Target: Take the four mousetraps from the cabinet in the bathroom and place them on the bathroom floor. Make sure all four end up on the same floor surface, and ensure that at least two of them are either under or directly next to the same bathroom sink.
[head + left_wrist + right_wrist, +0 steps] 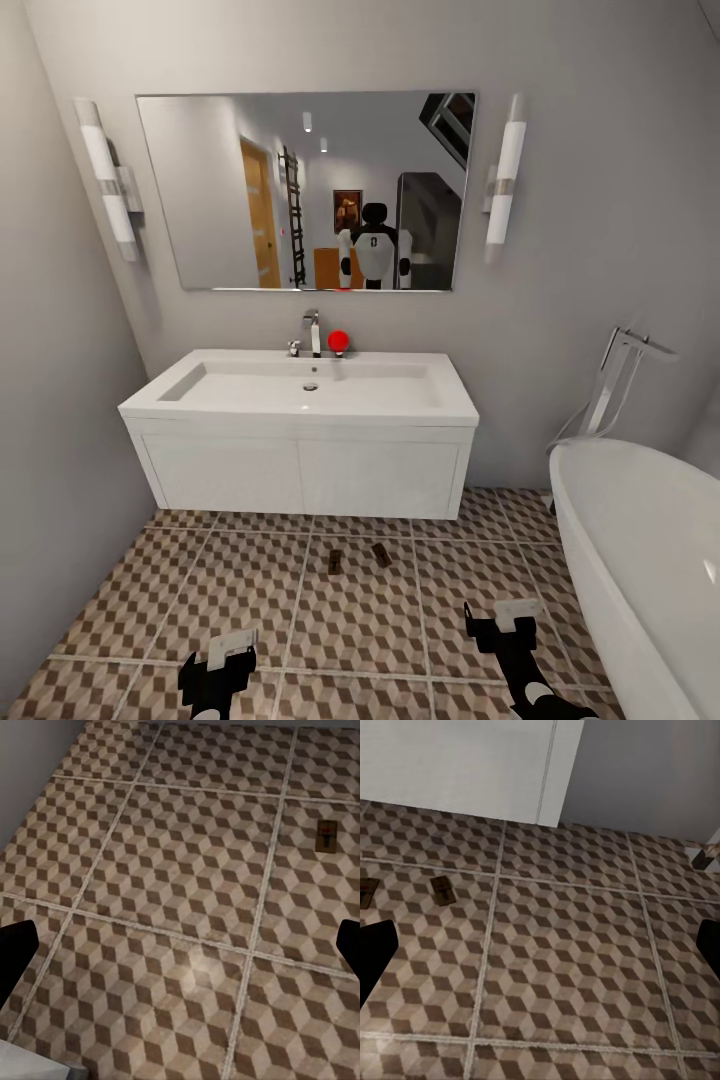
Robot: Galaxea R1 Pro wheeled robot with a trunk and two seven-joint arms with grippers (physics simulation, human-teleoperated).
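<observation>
Two mousetraps lie on the bathroom floor (250, 590) just in front of the white vanity: one (335, 562) and another (381, 553) a little to its right. The sink (310, 385) sits above them with a chrome tap (313, 332). My left gripper (232, 648) hovers low over the tiles, open and empty. The left wrist view has one mousetrap (326, 836) ahead of the right finger. My right gripper (517, 610) is open and empty too. Both mousetraps (441, 889) (367, 891) appear in the right wrist view, near the vanity front (457, 765).
A white bathtub (640, 560) with a chrome floor tap (615, 380) fills the right side. A wall (50, 450) closes the left. The mirror (305, 190) reflects the robot and an orange-brown unit behind it. A red ball (338, 341) sits by the tap.
</observation>
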